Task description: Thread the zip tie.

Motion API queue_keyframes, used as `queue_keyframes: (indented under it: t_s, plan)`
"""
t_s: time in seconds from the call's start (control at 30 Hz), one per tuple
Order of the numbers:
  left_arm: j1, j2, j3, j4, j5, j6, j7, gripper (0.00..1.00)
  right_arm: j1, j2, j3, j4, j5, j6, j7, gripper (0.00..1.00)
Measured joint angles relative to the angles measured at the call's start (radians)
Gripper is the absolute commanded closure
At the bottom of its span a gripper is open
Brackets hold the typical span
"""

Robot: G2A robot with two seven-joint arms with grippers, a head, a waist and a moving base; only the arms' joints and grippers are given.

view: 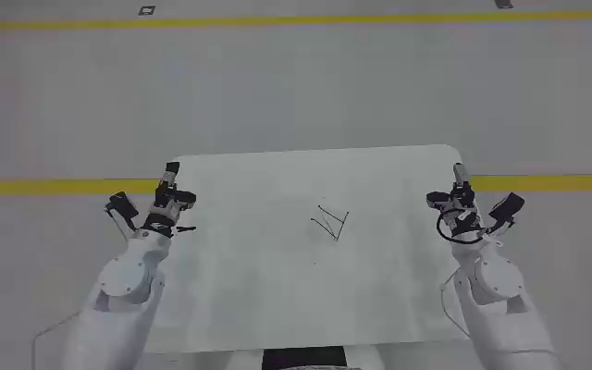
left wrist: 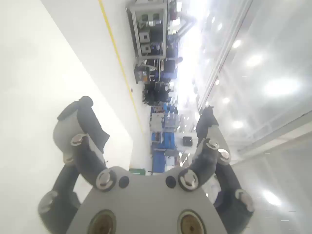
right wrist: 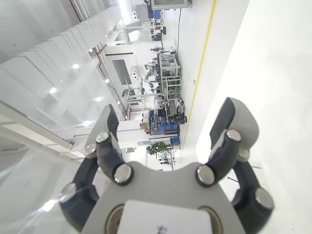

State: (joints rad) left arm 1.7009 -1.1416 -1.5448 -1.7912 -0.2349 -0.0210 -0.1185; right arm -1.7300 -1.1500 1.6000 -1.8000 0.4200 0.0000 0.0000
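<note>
Thin black zip ties (view: pixel 330 224) lie crossed near the middle of the white table (view: pixel 277 296), slightly right of centre. My left gripper (view: pixel 170 172) is at the table's left edge, far from the ties. In its wrist view the left gripper (left wrist: pixel 146 108) stands open with nothing between its fingers. My right gripper (view: pixel 460 172) is at the table's right edge, also well away from the ties. In its wrist view the right gripper (right wrist: pixel 170 113) is open and empty, and thin black zip tie ends (right wrist: pixel 232 179) show beside one finger.
The table is bare apart from the ties. Yellow floor lines (view: pixel 296 18) run behind the table and level with its far edge (view: pixel 55 187). Both wrist views look out across a hall with racks and machines far off.
</note>
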Motion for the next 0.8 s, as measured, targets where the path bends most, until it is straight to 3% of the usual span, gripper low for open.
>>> queue_keyframes:
  t_s: [0.07,0.53,0.57,0.63,0.67,0.73,0.8]
  plan:
    - [-0.002,0.0,0.019,0.003,0.063,-0.015,-0.014,0.0,0.0,0.0,0.0,0.0,0.0,0.0,0.0,0.0]
    - [-0.003,0.0,0.025,0.002,0.061,-0.019,-0.018,0.0,0.0,0.0,0.0,0.0,0.0,0.0,0.0,0.0]
    - [-0.007,0.003,0.034,-0.01,0.076,-0.034,-0.033,0.0,0.0,0.0,0.0,0.0,0.0,0.0,0.0,0.0]
    - [-0.012,0.009,0.048,-0.024,0.153,-0.082,-0.092,0.0,0.0,0.0,0.0,0.0,0.0,0.0,0.0,0.0]
    - [-0.015,0.013,0.058,-0.028,0.235,-0.111,-0.138,0.0,0.0,0.0,0.0,0.0,0.0,0.0,0.0,0.0]
    - [-0.02,0.019,0.067,-0.029,0.369,-0.132,-0.19,0.0,0.0,0.0,0.0,0.0,0.0,0.0,0.0,0.0]
    - [-0.019,0.023,0.063,-0.028,0.504,-0.149,-0.175,0.0,0.0,0.0,0.0,0.0,0.0,0.0,0.0,0.0]
